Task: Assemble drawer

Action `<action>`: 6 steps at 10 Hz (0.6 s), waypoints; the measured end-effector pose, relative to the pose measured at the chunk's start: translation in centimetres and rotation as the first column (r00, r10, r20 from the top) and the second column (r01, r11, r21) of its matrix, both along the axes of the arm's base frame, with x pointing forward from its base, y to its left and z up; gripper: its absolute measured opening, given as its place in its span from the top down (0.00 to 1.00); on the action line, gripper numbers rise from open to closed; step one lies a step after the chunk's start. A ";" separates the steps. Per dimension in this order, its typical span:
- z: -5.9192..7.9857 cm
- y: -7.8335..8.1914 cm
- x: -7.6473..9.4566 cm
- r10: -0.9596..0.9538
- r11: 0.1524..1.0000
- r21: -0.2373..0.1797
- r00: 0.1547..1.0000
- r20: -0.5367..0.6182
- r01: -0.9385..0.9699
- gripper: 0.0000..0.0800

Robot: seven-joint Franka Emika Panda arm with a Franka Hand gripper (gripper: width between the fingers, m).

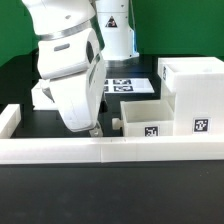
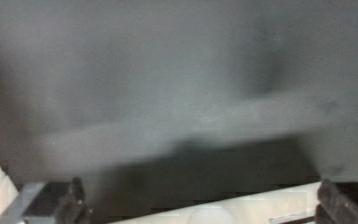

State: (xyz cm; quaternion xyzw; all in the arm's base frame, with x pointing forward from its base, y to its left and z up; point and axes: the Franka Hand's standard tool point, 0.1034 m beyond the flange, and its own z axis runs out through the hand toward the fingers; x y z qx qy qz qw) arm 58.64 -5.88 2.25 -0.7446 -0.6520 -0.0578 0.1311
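Standing on the black table (image 1: 30,205) toward the exterior view's right, two white drawer parts are counted: a tall box (image 1: 190,90) with its opening upward, and a lower open-topped tray (image 1: 143,117) set just beside it on the exterior view's left. The tray's long axis is laid across the view, from left to right. One black-and-white tag is carried on the near face of each part; only patterns are shown, and no writing can be read. A third white piece (image 1: 40,95) is partly hidden behind the arm. One gripper (image 1: 92,128) is held low over the table, near the tray's left end. In the blurred wrist view its two fingers (image 2: 51,200) are seen spread wide apart, with a white edge made out between them. One marker board (image 1: 128,85) is seen behind, and one white barrier (image 1: 120,152) is laid along the front.
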 end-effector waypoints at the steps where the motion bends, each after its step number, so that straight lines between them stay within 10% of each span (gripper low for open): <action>1: -0.2 0.0 -0.1 0.022 1.000 0.004 1.000 0.002 -0.022 0.19; 6: -1.1 2.5 -0.1 0.101 0.995 0.015 0.994 0.046 -0.101 0.19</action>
